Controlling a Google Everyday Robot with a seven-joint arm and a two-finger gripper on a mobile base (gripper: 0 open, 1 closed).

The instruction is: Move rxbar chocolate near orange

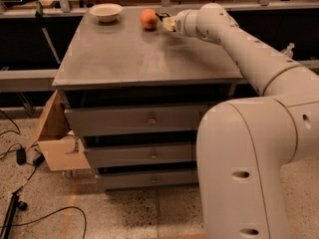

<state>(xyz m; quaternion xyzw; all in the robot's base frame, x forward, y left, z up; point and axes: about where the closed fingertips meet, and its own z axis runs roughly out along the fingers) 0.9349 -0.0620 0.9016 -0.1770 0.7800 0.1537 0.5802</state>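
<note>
The orange (148,19) sits at the back of the grey cabinet top (134,59), right of centre. My gripper (166,22) reaches in from the right and stops just right of the orange, low over the surface. It is opening to release the rxbar chocolate (160,17), of which only a small dark end shows at the gripper's tip, very close to the orange. The rest of the bar is hidden by the gripper.
A shallow white bowl (105,11) stands at the back left of the cabinet top. The cabinet has drawers (149,118) below. An open cardboard box (57,138) and cables (20,158) lie on the floor at the left. My arm (249,54) crosses the right side.
</note>
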